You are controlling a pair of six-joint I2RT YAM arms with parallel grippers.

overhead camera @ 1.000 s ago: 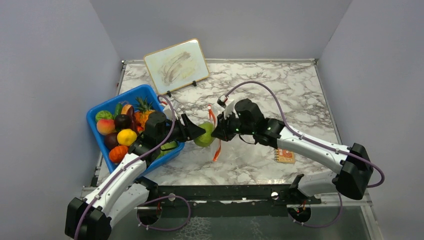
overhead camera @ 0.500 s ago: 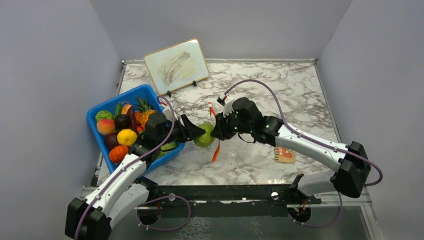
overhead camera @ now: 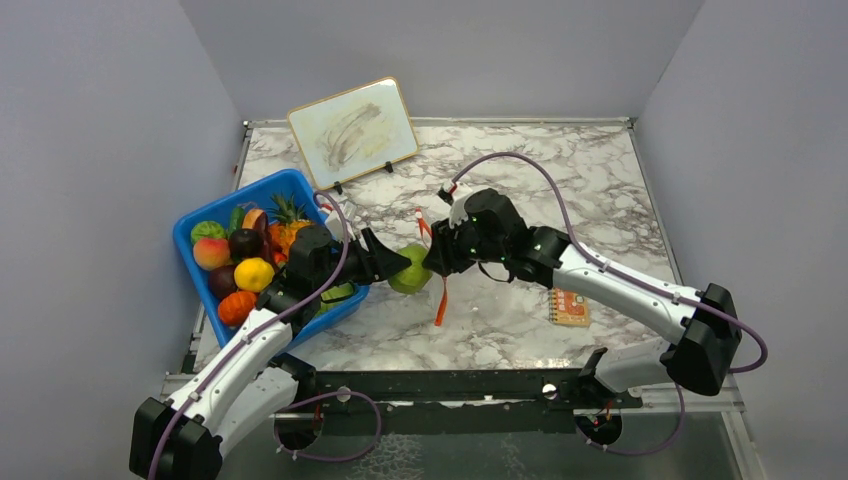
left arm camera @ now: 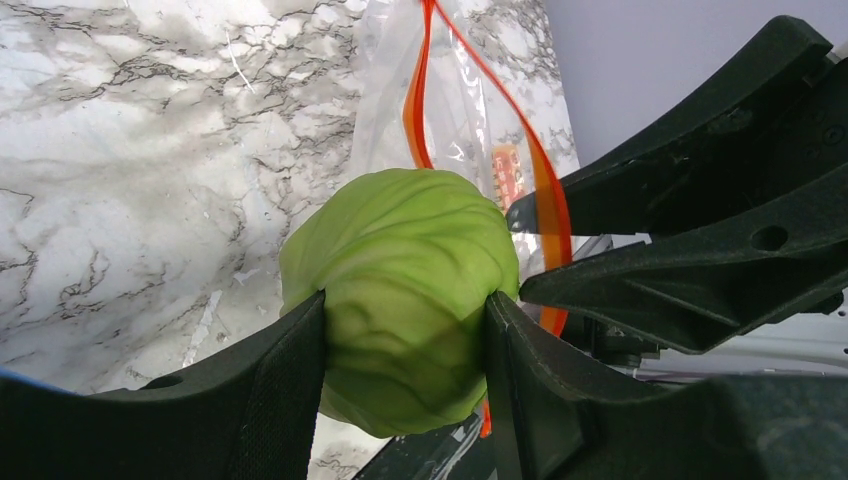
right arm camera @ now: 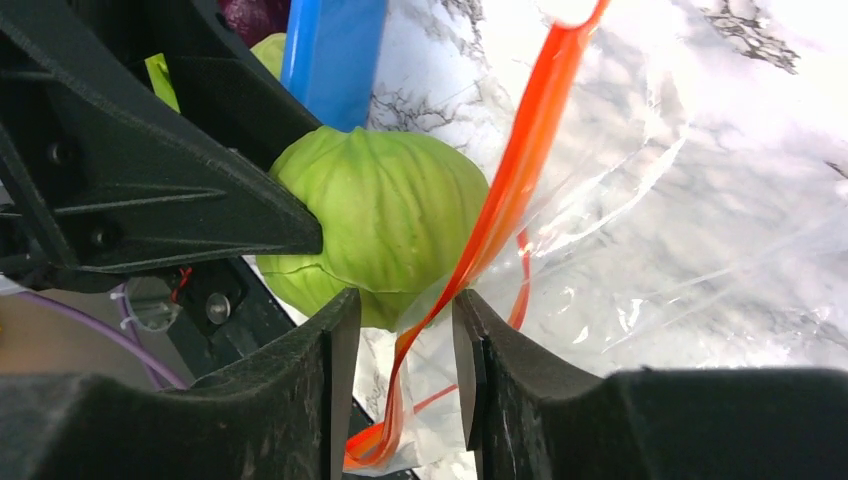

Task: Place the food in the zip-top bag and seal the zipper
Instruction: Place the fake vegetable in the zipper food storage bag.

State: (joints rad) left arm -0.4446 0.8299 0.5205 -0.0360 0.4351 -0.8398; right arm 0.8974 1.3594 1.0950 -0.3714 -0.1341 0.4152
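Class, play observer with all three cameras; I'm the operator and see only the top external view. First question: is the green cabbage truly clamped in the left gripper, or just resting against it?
Observer: Clamped. The left wrist view shows both fingers of the left gripper pressed against the sides of the cabbage.
Operator: Is the bag's mouth open?
Observer: Yes; beyond the cabbage the two halves of the zipper run apart on the zip-top bag.
Operator: Is the right gripper pinching it?
Observer: No; its wrist view shows the jaws apart, with the strip passing through the gap.
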